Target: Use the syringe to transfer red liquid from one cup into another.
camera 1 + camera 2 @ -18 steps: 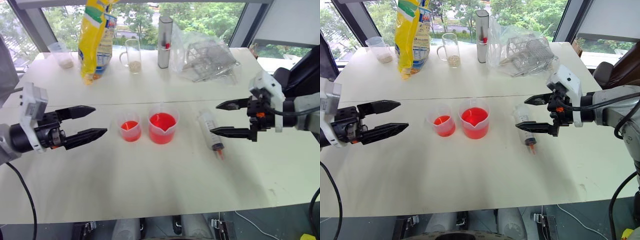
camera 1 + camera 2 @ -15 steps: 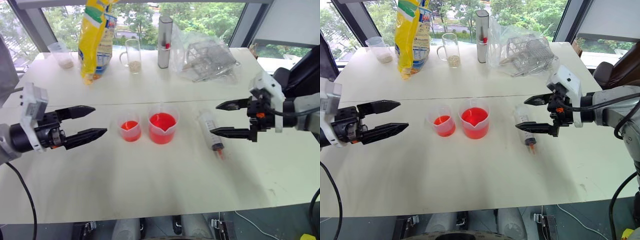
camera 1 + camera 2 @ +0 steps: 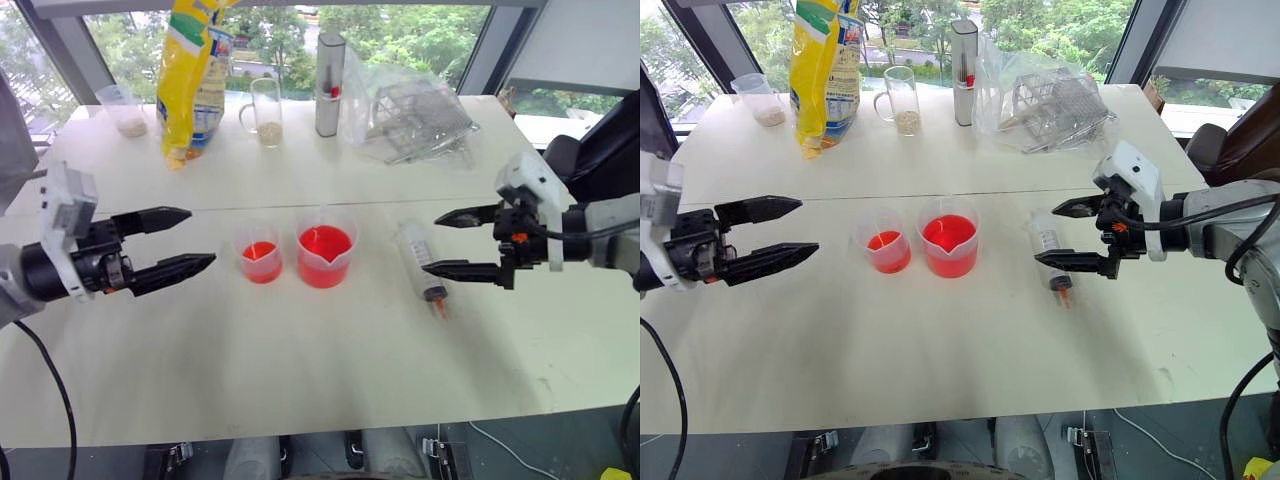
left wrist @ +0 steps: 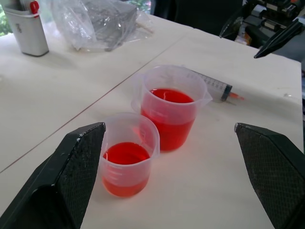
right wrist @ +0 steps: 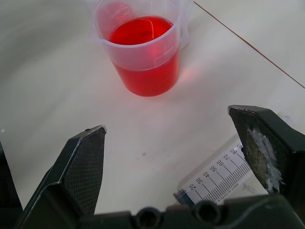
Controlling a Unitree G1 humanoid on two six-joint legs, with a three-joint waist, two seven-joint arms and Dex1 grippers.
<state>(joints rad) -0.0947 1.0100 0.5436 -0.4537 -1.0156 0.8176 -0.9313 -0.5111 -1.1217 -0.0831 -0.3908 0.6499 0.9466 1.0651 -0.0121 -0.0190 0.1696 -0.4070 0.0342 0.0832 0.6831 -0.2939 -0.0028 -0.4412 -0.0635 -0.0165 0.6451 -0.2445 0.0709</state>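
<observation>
table point(image 3: 300, 380): matt off-white top, smooth, with a thin dark seam running across it
larger spouted cup point(image 3: 325, 256): clear, slightly frosted plastic; red liquid point(image 4: 167, 96) inside looks glossy and translucent
smaller cup point(image 3: 260, 252): same frosted clear plastic, printed scale lines
syringe point(image 3: 419, 258): clear smooth plastic barrel with black printed markings, dark seal, orange-red tip
left gripper point(image 3: 190, 241): matt black fingers point(image 4: 71, 162) with finely textured pads
right gripper point(image 3: 450, 243): same matt black, one pad scuffed white
bag, far left point(image 3: 194, 75): glossy yellow film
mug, far point(image 3: 264, 110): clear shiny glass
cylinder, far point(image 3: 329, 84): brushed silver metal
wrap, far right point(image 3: 400, 110): crinkled clear plastic
</observation>
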